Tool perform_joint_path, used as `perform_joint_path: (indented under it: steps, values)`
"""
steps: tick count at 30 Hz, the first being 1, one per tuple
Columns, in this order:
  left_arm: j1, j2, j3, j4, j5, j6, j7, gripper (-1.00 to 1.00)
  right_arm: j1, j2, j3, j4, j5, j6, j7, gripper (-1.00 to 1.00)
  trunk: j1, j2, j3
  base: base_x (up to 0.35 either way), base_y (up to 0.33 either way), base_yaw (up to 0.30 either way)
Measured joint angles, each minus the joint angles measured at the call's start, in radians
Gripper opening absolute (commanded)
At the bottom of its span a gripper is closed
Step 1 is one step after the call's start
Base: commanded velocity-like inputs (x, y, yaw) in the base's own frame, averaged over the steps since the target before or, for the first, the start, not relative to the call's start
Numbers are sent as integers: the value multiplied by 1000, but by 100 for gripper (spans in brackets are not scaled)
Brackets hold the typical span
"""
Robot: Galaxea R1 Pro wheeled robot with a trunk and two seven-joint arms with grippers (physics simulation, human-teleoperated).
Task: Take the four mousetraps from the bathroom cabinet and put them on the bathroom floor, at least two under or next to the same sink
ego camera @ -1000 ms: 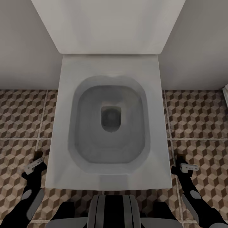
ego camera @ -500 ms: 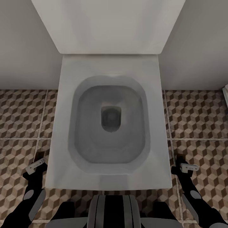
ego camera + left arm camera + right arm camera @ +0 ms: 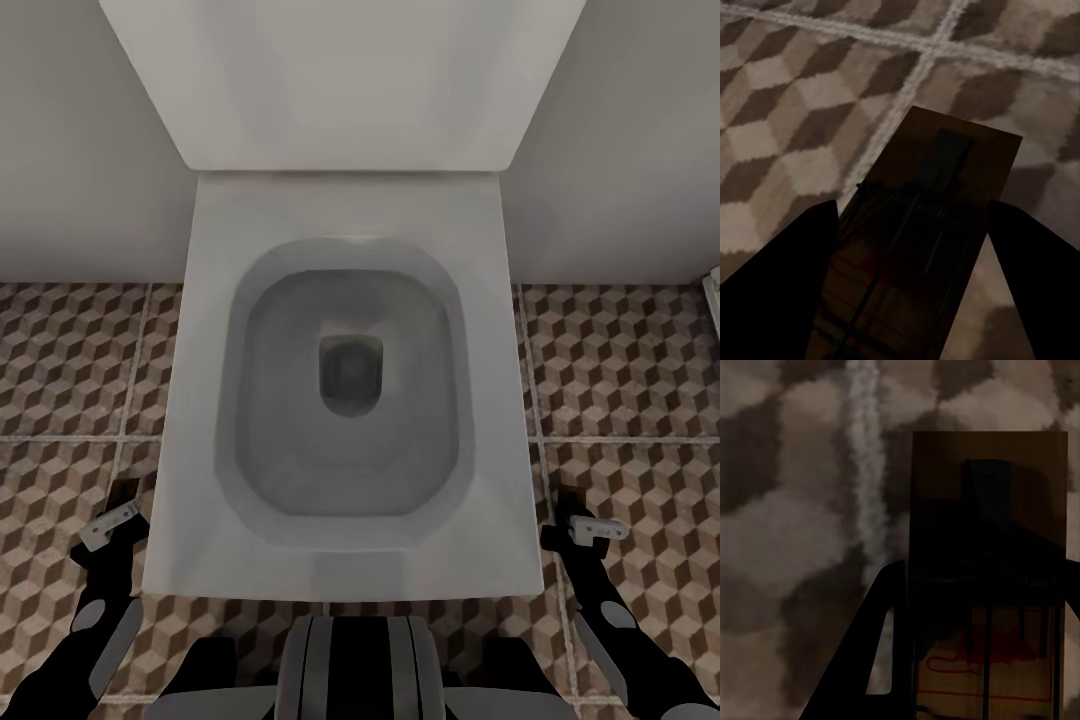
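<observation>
Robot's parked square in front of the white square ceramic toilet [image 3: 345, 390], both arms down at its sides over the brown-beige-white cube-pattern tiled floor [image 3: 620, 380].

Left gripper [image 3: 110, 520]: in the left wrist view the two dark fingers [image 3: 776, 277] bracket a flat tan-brown wooden mousetrap with black spring bar [image 3: 922, 255]. The board sits between them, fingers against its long edges as far as I can tell, so I read it as pinched, hanging over a grout line.

Right gripper [image 3: 585, 522]: the right wrist view is much the same, a second flat brown mousetrap board with a red bit and red outline print [image 3: 986, 585] between the fingers. One finger [image 3: 870, 652] is along its edge and the other barely shows at the frame edge. Pinching it, by the look of it.

No sink in sight here, just the toilet, so my guess is these two aren't at their drop spot yet.

Handling, my judgement:
- Light, stiff little boards that won't flex, so no real load on the fingers.
- Thin and flat, hard to re-grab off tile, so lower close before release.
- Edge grip across the board's width is the right hold. Keep clear of the spring bar and wire.
- Smooth wood edges could slip or pivot in the pinch during base moves.
- A drop shouldn't break anything, but the trap could skid on tile.
</observation>
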Motion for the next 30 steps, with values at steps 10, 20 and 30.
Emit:
perform_joint_path:
  steps: [10,20,30]
  values:
    - [0,-6,0,0,0,0,3,-100,0,0,0,0,0,0,0,-100,1,-1,-10,0,0,0]
    - [0,-4,0,0,0,0,3,-100,0,0,-1,0,0,0,0,-100,1,-1,-10,0,0,0]
    - [0,7,4,1,0,1,3,-100,0,0,-1,0,-1,0,0,-100,1,-1,-10,0,0,0]
